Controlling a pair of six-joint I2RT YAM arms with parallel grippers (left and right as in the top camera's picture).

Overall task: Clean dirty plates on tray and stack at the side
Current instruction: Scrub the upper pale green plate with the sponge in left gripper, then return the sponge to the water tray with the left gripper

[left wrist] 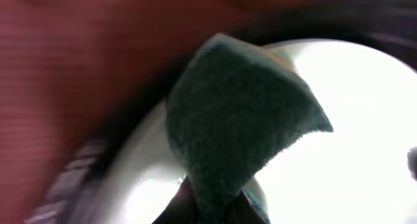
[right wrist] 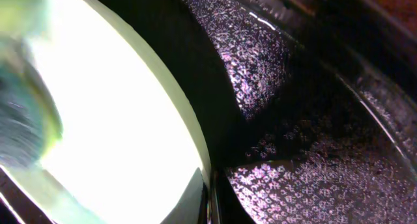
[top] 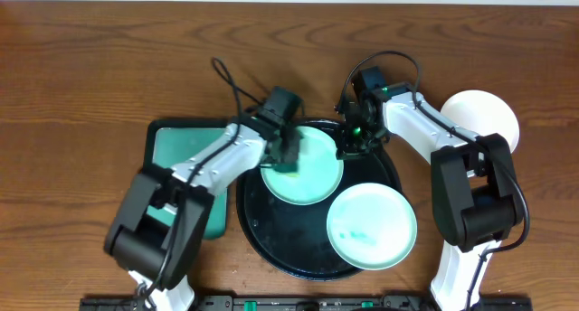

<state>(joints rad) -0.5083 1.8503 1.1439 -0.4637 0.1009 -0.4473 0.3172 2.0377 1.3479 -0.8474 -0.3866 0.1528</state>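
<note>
The left gripper (top: 288, 155) is clenching a fuzzy dark-green sponge (left wrist: 234, 120) and pressing it onto the smooth round mint plate (top: 317, 180) just beneath it. The right gripper (top: 352, 148) is sitting pinched shut at that plate's rim, over the glossy, pebbled black tray (top: 271, 234).

Wooden table (top: 90, 40) bearing black tray (top: 280, 237), teal tray (top: 176, 144), white plate (top: 487, 112)
</note>
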